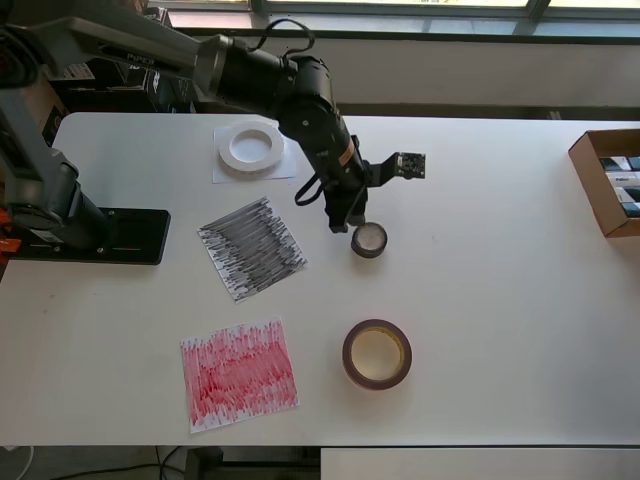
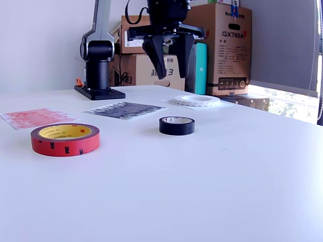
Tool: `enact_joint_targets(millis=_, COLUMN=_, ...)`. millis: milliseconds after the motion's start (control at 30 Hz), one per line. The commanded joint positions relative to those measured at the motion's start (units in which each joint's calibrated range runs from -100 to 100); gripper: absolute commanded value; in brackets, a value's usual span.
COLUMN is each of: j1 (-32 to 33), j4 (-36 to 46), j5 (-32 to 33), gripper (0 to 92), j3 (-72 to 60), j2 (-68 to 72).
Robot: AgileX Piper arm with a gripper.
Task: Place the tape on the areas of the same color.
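One of three done: the wide flat white tape ring [image 1: 251, 146] sits on the plain white paper sheet [image 1: 226, 168]. Small black tape roll [image 1: 369, 239] is on bare white tabletop [image 1: 500, 300], near the black-scribbled sheet [image 1: 252, 247] but off it. Large red roll with yellow core [image 1: 377, 354] is also loose, near the red-scribbled sheet [image 1: 239, 374]. Black gripper [image 2: 169, 75] hangs just above the black roll, jaws spread wide, empty, pointing down.

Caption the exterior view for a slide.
Open gripper above the black roll; red roll waits; white ring already placed.
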Motion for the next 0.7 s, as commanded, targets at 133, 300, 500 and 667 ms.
enact_joint_targets(millis=133, j1=-6.9, j4=-0.7, j5=-0.3, gripper=51.2, j3=-2.3, j2=4.4)
enact_joint_targets(millis=300, j1=-7.5, j4=-0.1, j5=-0.5, gripper=51.2, j3=-2.3, j2=6.2)
enact_joint_targets(millis=500, j1=-6.8, j4=1.3, j5=-0.9, gripper=51.2, j3=-2.4, j2=6.7)
enact_joint_targets(millis=667, j1=-6.0, j4=1.3, j5=-0.9, gripper=51.2, j3=-2.4, j2=7.5)
